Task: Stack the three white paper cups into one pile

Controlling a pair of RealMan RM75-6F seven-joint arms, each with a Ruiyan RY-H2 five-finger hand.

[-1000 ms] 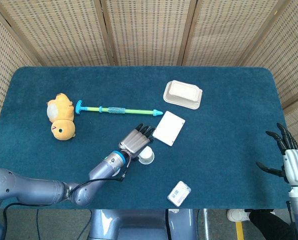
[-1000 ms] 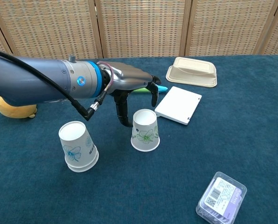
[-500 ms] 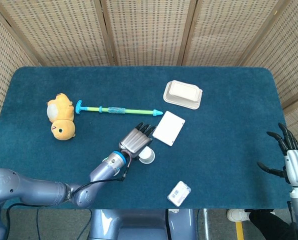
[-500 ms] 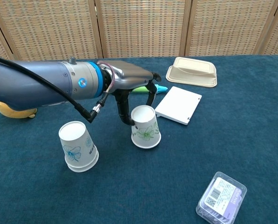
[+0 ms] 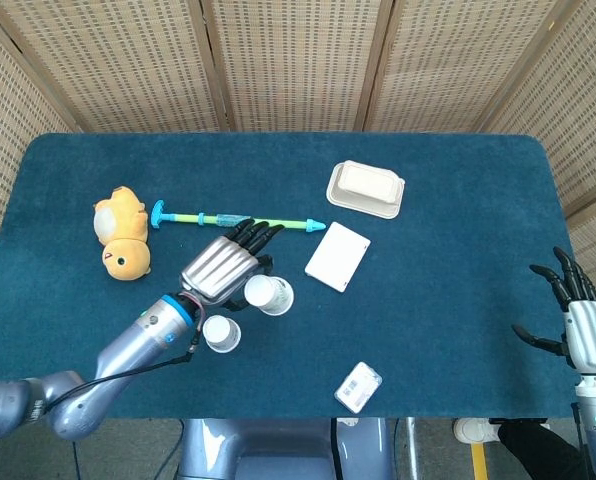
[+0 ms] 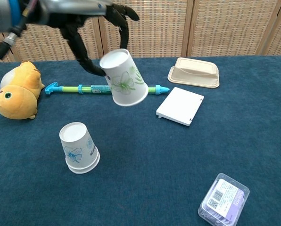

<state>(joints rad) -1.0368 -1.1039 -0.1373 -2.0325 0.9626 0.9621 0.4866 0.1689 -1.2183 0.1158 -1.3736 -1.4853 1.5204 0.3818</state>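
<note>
My left hand holds a white paper cup with a green flower print. The cup hangs in the air, bottom up and tilted, its open mouth facing down and to the right. Below and to its left, an upturned white cup with a blue flower print stands on the blue table. A doubled rim shows at its foot, as of two nested cups. My right hand hovers open past the table's right edge, seen only in the head view.
A yellow plush toy lies at the left. A green and blue stick lies behind the lifted cup. A flat white box and a beige lidded container lie at the right, and a labelled plastic pack near the front.
My left hand has taken hold of the green-print cup and raised it off the table, up and to the left, tilting it. The right hand has stayed put.
</note>
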